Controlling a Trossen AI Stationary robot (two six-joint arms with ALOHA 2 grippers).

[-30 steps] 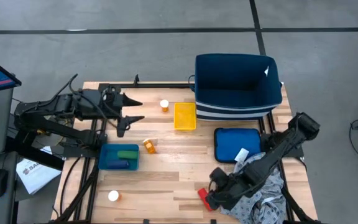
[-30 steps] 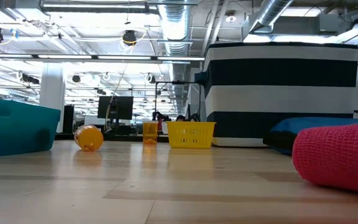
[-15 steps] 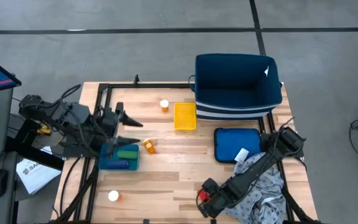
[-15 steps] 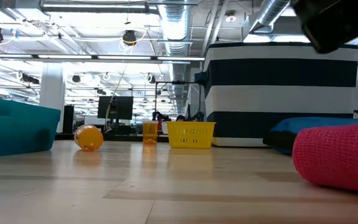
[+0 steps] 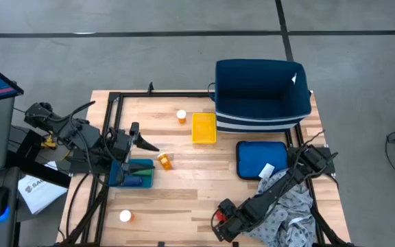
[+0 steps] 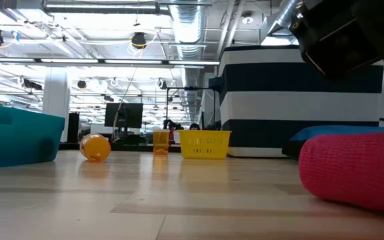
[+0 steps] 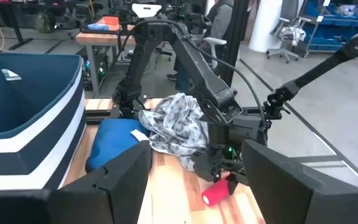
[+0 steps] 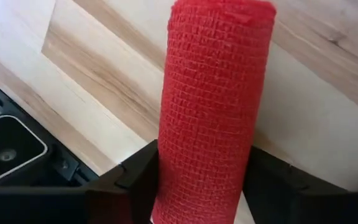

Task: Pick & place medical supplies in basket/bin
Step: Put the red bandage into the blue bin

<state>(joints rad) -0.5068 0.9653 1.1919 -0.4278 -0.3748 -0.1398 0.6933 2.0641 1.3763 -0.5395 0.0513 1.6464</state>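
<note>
A red woven cylinder (image 8: 210, 99) lies on its side near the table's near edge and also shows in the low view (image 6: 352, 167) and the left wrist view (image 7: 215, 194). My right gripper (image 5: 219, 219) is down over it, shut on it. My left gripper (image 5: 142, 137) is open and empty above the far edge of a teal tray (image 5: 118, 180), which holds a blue cylinder (image 5: 132, 181). Orange pill bottles stand or lie on the table: one upright (image 5: 181, 116), one on its side (image 5: 164, 160), and one near the left corner (image 5: 125, 216). The grey patterned cloth (image 5: 290, 213) lies at the near right corner. My right gripper has the red cylinder between its two fingers, one on each long side (image 8: 166, 174), near one end. The fingers (image 8: 135, 180) come slanting down from above and lie across the cylinder. The cylinder lies on its side on the table.
A large navy bin (image 5: 262, 92) stands at the far right, with a small yellow basket (image 5: 204, 128) to its left. A blue pad (image 5: 256, 156) with a white item (image 5: 267, 169) lies in front of the bin. People and desks show beyond the table.
My right gripper has gone down and toward the table's left, onto the red cylinder, which has shifted a little along the table. My left gripper has moved toward the near edge, over the teal tray.
</note>
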